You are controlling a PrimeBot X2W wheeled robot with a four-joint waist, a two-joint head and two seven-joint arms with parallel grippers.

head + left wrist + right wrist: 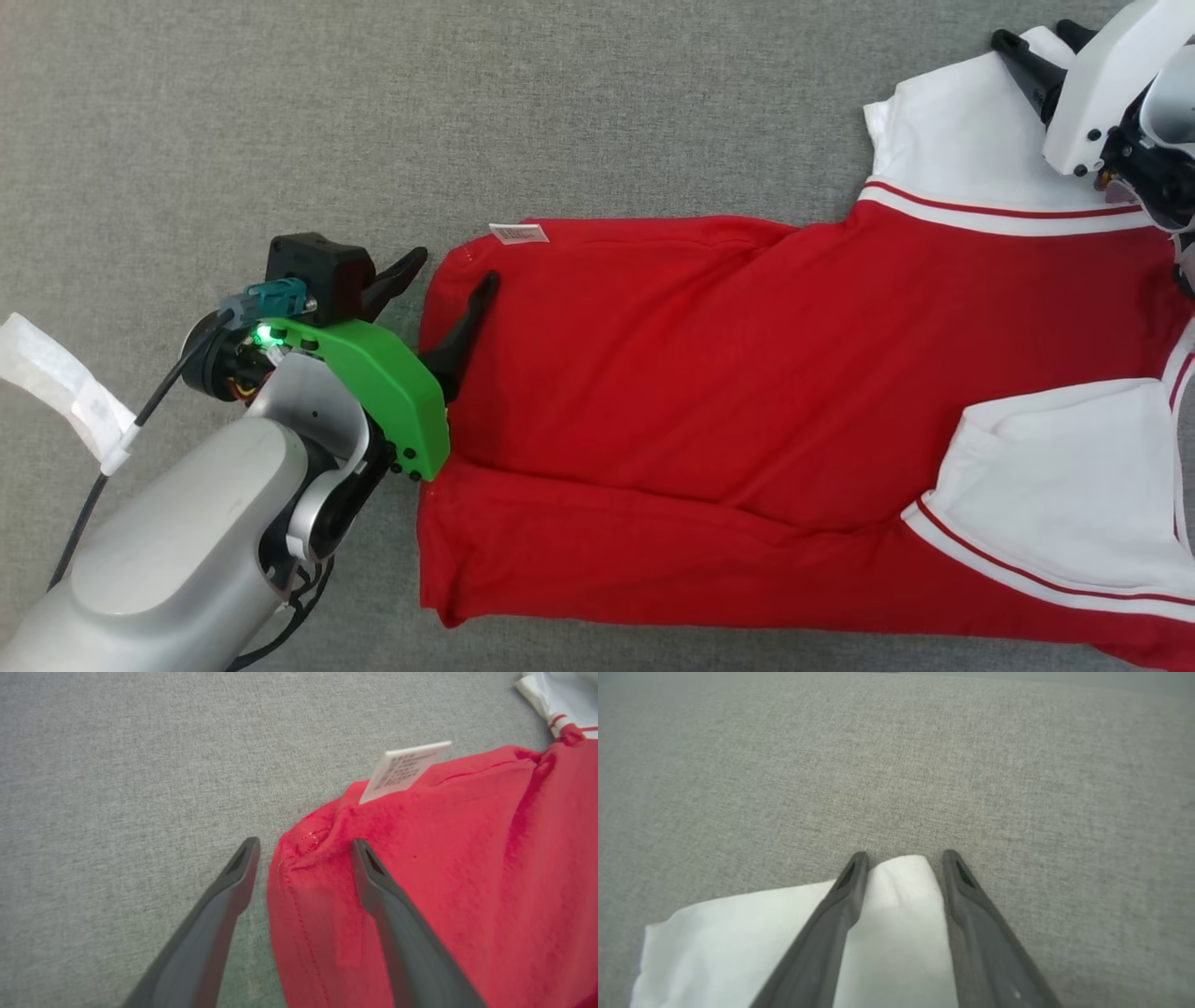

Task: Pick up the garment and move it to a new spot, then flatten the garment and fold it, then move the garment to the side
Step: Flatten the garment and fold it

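— Left hand (455,265): how does it stand?
— Wide open, holding nothing. It straddles the hem corner of the red-and-white garment (709,373): one finger on the grey woven surface (280,112), the other over red cloth. Its pale forearm (177,551) comes in from the lower left, with a green housing (383,383) at the wrist.
— And the right hand (1034,35)?
— The head view shows two dark fingers over the white sleeve (962,140) in the top right corner. Its wrist view adds the rest: the fingers are spread, a hump of white sleeve stands between them, and nothing is lifted.
— Any writing?
— A white label (402,770) sticks up at the hem edge (rows of grey print, too blurred to read). From the head it is a small flat tag.
— Where is the garment?
— It lies spread on the surface, hem toward the left hand, sleeves toward the right.
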